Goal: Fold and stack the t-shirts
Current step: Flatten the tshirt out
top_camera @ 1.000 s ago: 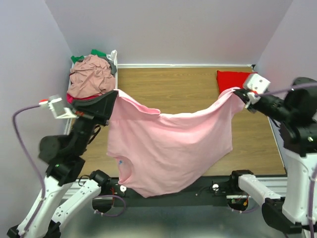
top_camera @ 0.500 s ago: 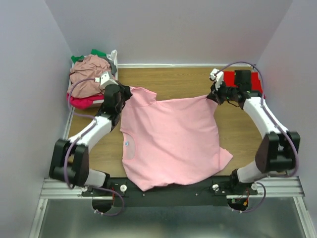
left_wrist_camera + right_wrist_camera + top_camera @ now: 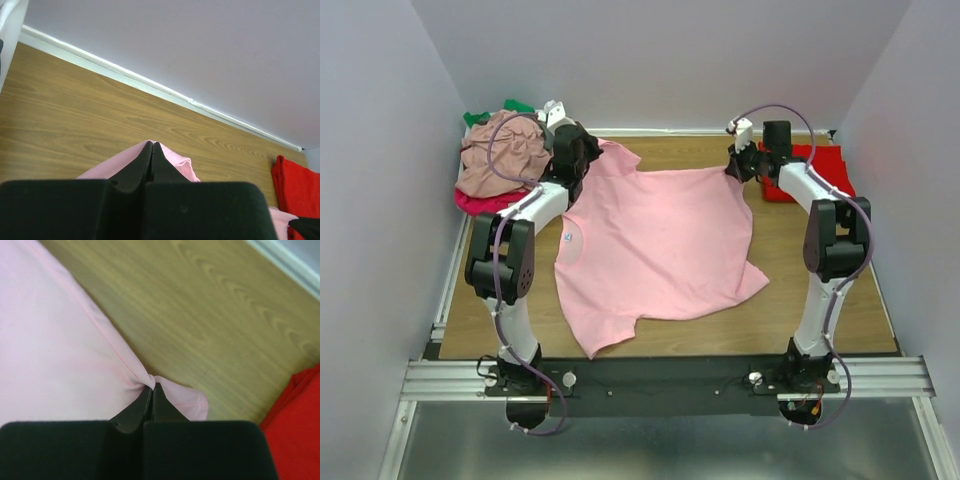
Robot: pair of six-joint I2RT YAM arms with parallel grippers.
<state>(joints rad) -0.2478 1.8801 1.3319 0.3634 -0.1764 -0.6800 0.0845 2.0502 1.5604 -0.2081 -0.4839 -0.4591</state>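
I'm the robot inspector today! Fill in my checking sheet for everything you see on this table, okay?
Surface: brown wooden table.
Job's things: pink t-shirt spread out in the middle; red t-shirt at the far right; pile of t-shirts at the far left.
Clutter: nothing seen.
Grippers: left gripper and right gripper, each shut on a far corner of the pink t-shirt.
Cables: purple cables loop near both wrists.
Surroundings: plain walls on three sides.
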